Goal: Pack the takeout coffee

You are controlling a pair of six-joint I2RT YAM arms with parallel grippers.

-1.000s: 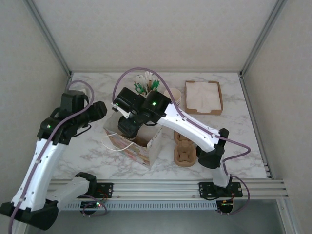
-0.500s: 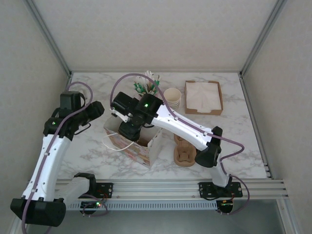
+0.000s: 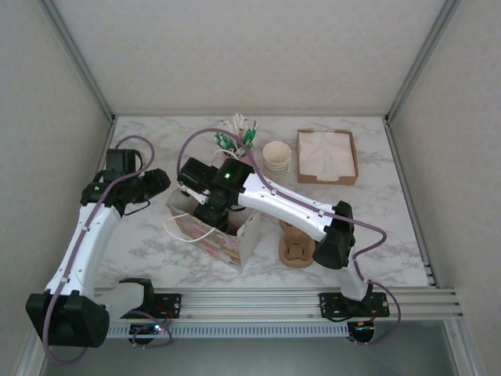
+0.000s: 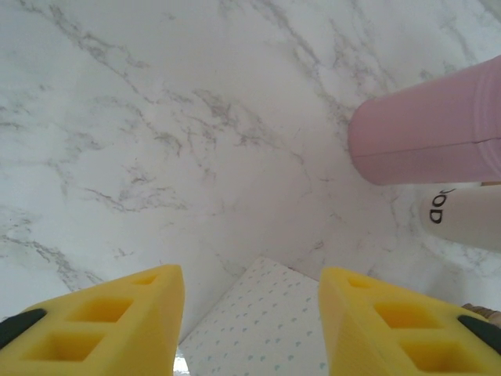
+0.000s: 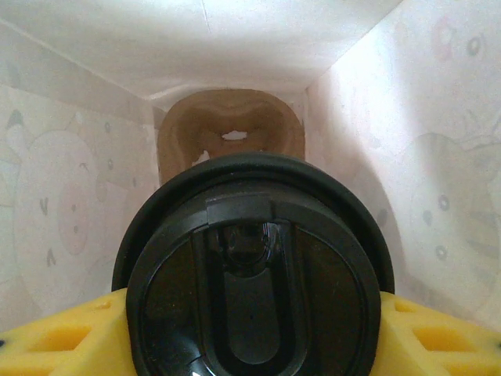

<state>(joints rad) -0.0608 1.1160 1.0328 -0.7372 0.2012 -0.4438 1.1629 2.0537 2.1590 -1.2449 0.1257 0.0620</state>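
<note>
right claw (image 5: 249, 345) deeper in the paper bag (image 3: 225, 244) than before, seemingly tight around the takeout coffee (image 5: 250, 262); left claw (image 4: 249, 301) spread

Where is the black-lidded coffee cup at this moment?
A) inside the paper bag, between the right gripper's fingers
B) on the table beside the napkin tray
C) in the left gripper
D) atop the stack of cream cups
A: in the right wrist view the coffee cup sits between the yellow fingers of the right gripper, with the walls of the paper bag around it.

takeout coffee (image 5: 254, 235) body hidden under its lid (image 5: 196, 313), pink cylinder (image 4: 430, 125) cut off by edge, white object (image 4: 466, 215), lettering perhaps cropped
</note>
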